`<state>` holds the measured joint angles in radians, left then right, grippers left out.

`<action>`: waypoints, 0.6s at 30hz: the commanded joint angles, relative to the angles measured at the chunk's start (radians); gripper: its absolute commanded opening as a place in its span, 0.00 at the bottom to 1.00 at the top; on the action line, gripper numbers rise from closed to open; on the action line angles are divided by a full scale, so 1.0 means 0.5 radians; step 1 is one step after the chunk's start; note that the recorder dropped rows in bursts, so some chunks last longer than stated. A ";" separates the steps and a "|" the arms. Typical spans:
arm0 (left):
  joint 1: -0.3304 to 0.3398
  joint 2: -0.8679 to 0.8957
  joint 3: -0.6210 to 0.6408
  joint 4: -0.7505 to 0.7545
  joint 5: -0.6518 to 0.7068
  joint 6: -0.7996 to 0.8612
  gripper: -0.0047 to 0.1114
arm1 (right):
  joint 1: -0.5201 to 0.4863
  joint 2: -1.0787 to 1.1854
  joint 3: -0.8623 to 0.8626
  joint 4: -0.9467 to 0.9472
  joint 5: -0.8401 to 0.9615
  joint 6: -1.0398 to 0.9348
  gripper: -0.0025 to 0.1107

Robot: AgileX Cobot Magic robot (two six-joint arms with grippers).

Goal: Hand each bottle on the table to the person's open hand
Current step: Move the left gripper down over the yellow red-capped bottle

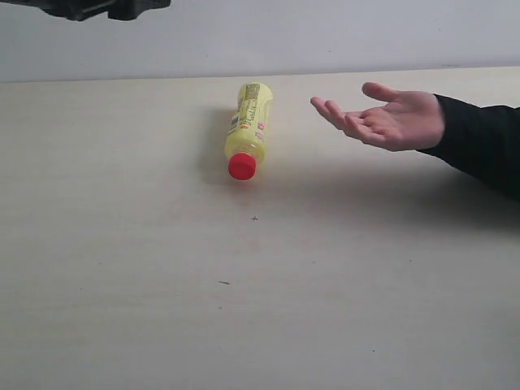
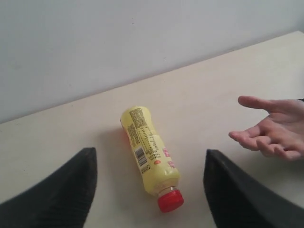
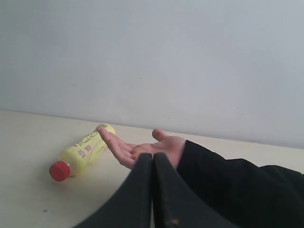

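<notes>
Bottle (image 1: 248,126): yellow, red-capped, lying sideways

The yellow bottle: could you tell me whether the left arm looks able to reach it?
Probably yes: the left gripper holds its fingers wide, the yellow bottle lies unobstructed on the table, and the open hand is apart from it.

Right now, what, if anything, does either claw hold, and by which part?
Nothing. The yellow bottle lies free; left claw open, right claw shut empty.
</notes>
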<state>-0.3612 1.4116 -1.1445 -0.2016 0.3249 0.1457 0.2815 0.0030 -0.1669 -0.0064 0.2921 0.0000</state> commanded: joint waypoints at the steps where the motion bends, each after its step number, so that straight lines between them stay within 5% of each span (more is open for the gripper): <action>1: 0.005 0.249 -0.207 0.018 0.148 -0.021 0.59 | -0.005 -0.006 0.013 -0.001 -0.013 0.000 0.02; 10: 0.001 0.897 -0.879 0.018 0.706 -0.160 0.60 | -0.005 -0.006 0.013 -0.001 -0.013 0.000 0.02; 18: -0.002 1.395 -1.209 0.015 0.773 -0.329 0.67 | -0.005 -0.006 0.013 -0.001 -0.013 0.000 0.02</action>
<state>-0.3612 2.0666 -1.7155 -0.1978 0.7130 0.0000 0.2815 0.0030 -0.1669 -0.0064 0.2921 0.0000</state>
